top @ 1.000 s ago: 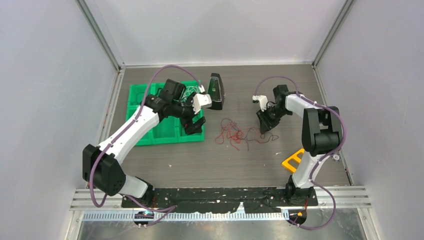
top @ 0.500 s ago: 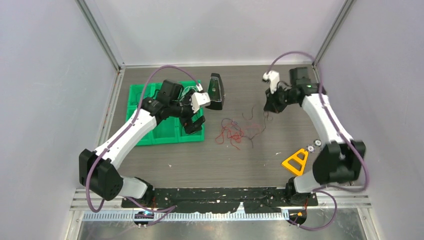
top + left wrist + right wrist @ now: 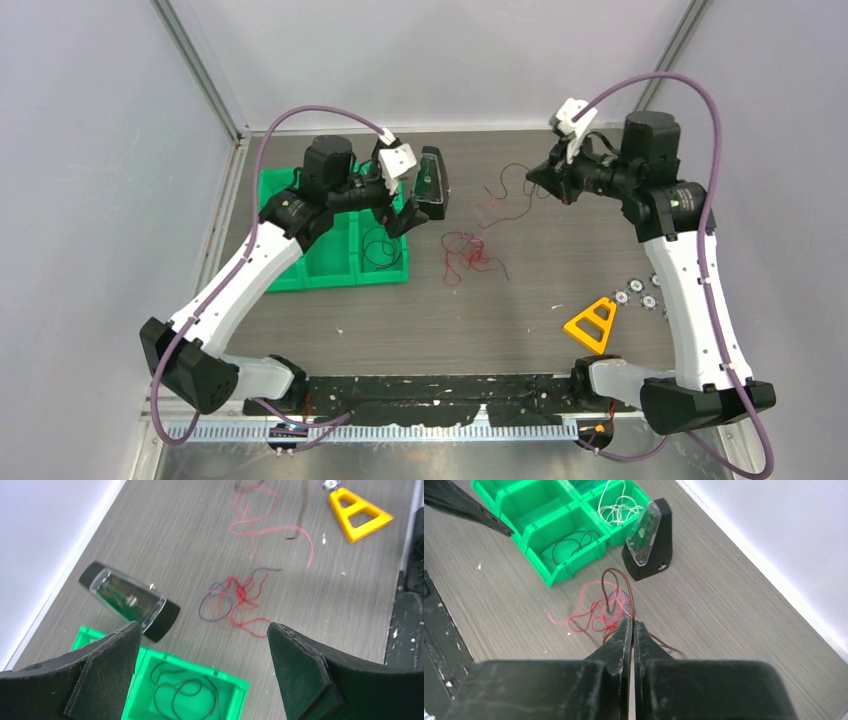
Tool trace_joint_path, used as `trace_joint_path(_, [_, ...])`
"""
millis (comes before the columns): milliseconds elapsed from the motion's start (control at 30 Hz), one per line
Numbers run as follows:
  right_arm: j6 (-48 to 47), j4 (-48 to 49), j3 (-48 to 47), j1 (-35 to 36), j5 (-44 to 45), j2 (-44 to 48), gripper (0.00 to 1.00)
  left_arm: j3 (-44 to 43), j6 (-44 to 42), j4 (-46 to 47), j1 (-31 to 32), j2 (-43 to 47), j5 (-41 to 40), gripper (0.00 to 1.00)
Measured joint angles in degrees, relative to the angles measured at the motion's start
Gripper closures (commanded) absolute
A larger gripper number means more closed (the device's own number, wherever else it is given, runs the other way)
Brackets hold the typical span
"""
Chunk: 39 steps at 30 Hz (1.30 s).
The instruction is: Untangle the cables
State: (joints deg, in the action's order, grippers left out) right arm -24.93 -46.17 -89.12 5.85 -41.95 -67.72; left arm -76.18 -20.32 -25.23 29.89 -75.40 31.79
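My right pincer had just snapped together on a brown cable and swung up and back, drawing it off the red-and-blue tangle left on the surface. Left pincer gaped apart over the green tray. One strand nearly free, I reckoned.

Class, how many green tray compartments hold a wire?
3 visible: a dark wire in the compartment nearest the tangle, a white wire in the next one back, a blue wire in another. The left arm may hide more.
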Motion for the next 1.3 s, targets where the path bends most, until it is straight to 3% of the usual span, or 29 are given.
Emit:
trace_joint_path(400, [-4.0, -0.8, 3.8, 7.8, 4.0, 2.4, 0.95, -11.2, 10.0, 9.7, 9.4, -12.5, 4.5, 0.03])
trace_joint_path(467, [-4.0, -0.8, 3.1, 8.2, 4.0, 2.9, 0.95, -13.5, 11.4, 11.5, 10.6, -14.5, 5.2, 0.17])
trace_joint_path(533, [-3.6, -0.5, 2.2, 8.4, 4.2, 3.4, 0.95, -16.5, 12.5, 12.7, 12.0, -16.7, 5.9, 0.4])
trace_joint_path(633, [-2.1, 0.3, 0.3, 8.5, 5.4, 3.8, 0.95, -19.0, 13.4, 14.2, 13.9, -19.8, 7.5, 0.63])
trace_joint_path(733, [-0.4, 1.8, -2.8, 8.2, 6.8, 4.0, 0.95, -13.1, 13.8, 16.5, 14.3, -20.5, 8.8, 0.84])
trace_joint_path(800, [0.9, 3.1, -4.7, 7.4, 7.6, 4.5, 0.95, -6.2, 13.7, 17.4, 13.6, -20.5, 8.9, 0.9])
trace_joint_path(867, [1.9, 4.5, -6.0, 6.4, 8.2, 5.3, 0.94, 2.0, 13.8, 16.8, 12.7, -20.7, 8.3, 0.88])
trace_joint_path(900, [2.2, 5.0, -6.2, 6.1, 8.5, 5.7, 0.95, 4.2, 13.8, 16.1, 12.4, -20.9, 8.1, 0.81])
trace_joint_path(967, [2.7, 6.1, -6.2, 5.5, 9.3, 6.7, 0.94, 7.9, 13.7, 14.3, 11.6, -21.1, 7.6, 0.66])
trace_joint_path(1067, [2.7, 7.2, -5.4, 5.3, 10.3, 7.6, 0.95, 8.9, 13.2, 13.2, 10.8, -20.1, 7.1, 0.32])
trace_joint_path(1300, [2.6, 7.6, -0.5, 5.3, 9.2, 7.9, 0.94, 8.9, 8.7, 10.3, 9.8, -6.0, 5.1, 0.09])
